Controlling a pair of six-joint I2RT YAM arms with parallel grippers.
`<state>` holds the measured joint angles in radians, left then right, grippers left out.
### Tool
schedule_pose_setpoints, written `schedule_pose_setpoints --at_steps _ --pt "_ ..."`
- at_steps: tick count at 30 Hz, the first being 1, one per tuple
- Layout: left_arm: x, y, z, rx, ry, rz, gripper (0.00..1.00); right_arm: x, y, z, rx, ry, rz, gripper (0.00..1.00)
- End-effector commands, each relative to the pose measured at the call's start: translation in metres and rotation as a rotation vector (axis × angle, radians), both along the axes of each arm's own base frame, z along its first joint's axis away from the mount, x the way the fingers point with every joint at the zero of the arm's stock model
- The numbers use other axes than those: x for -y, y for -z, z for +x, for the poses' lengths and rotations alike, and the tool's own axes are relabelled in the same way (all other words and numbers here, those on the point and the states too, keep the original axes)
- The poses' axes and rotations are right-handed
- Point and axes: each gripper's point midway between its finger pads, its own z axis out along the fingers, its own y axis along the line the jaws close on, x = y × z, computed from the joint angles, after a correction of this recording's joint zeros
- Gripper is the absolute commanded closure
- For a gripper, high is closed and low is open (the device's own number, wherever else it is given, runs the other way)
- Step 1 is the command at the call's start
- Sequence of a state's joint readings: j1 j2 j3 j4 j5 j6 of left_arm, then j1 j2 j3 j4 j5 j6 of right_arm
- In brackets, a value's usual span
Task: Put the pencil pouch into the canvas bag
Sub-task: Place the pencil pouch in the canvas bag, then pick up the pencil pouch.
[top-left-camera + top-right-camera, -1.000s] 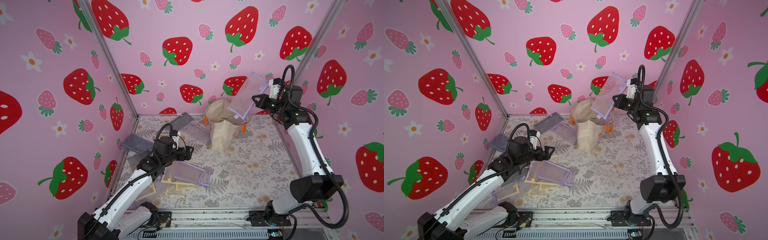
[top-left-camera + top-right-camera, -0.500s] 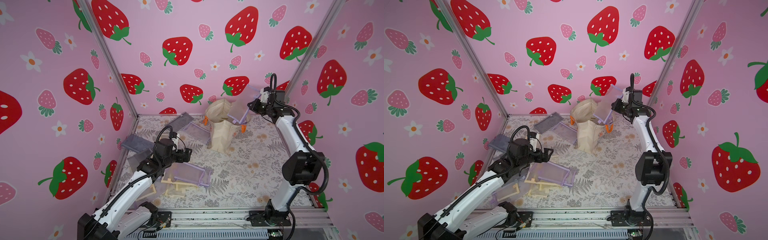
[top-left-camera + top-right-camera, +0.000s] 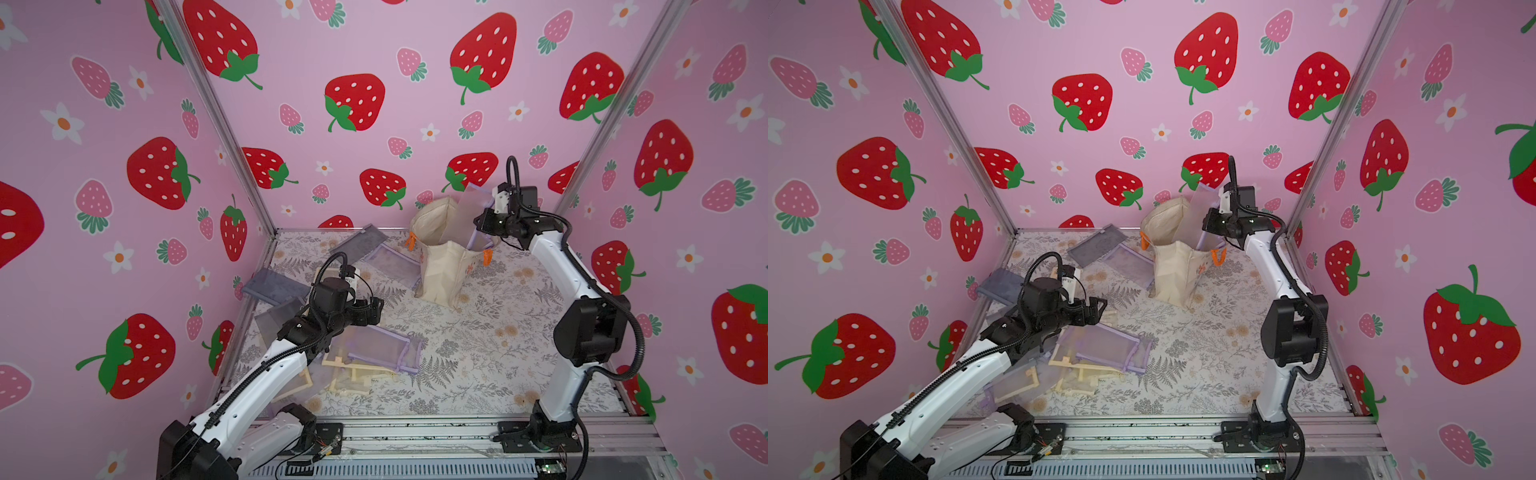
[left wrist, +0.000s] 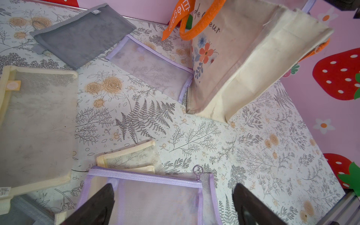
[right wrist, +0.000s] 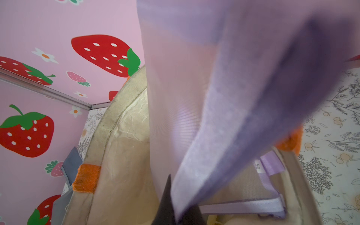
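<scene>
Jaws of the right gripper (image 5: 178, 213) are pressed together on the lilac trim of the pouch (image 3: 473, 208). The pouch hangs tilted, its lower end dipped in the open mouth of the bag (image 3: 440, 274). We see the bag standing at 1 o'clock on the table (image 3: 498, 365). The left gripper (image 4: 171, 208) is spread wide and holds nothing, hovering at 9 o'clock over a lilac pouch (image 4: 155, 194).

We count one bag and at least five lilac pouches: the held one, an inner pouch (image 5: 243, 206) lying in the bag, a side pouch (image 4: 152, 68) touching the bag's foot, the one under the left gripper, and one at 8 o'clock. Grey pouches (image 3: 360, 242) number at least three, at 11, 10 and 9 o'clock. Cream pouches (image 4: 37, 126) are at least three, heaped from 7 to 9 o'clock. The left arm hides part of that heap, so we cannot fix the number.

Orange handles (image 4: 187, 29) droop at the rim, and the inner pouch lies right below the held pouch's end.
</scene>
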<state>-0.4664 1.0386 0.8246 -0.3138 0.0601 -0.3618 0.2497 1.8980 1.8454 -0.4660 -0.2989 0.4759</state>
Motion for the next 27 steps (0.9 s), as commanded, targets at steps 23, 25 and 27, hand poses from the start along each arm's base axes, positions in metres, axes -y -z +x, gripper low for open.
schedule_pose_setpoints --at_steps 23,25,27 --pt "-0.035 0.024 -0.017 -0.256 -0.136 0.096 0.03 -0.019 -0.068 -0.075 0.142 -0.160 -0.469 0.28" --pt "-0.048 0.037 -0.024 -0.310 -0.177 0.099 0.04 -0.043 -0.066 -0.106 0.136 -0.255 -0.461 0.26" --pt "-0.058 0.049 -0.029 -0.355 -0.218 0.072 0.05 -0.067 -0.060 -0.137 0.131 -0.346 -0.436 0.24"
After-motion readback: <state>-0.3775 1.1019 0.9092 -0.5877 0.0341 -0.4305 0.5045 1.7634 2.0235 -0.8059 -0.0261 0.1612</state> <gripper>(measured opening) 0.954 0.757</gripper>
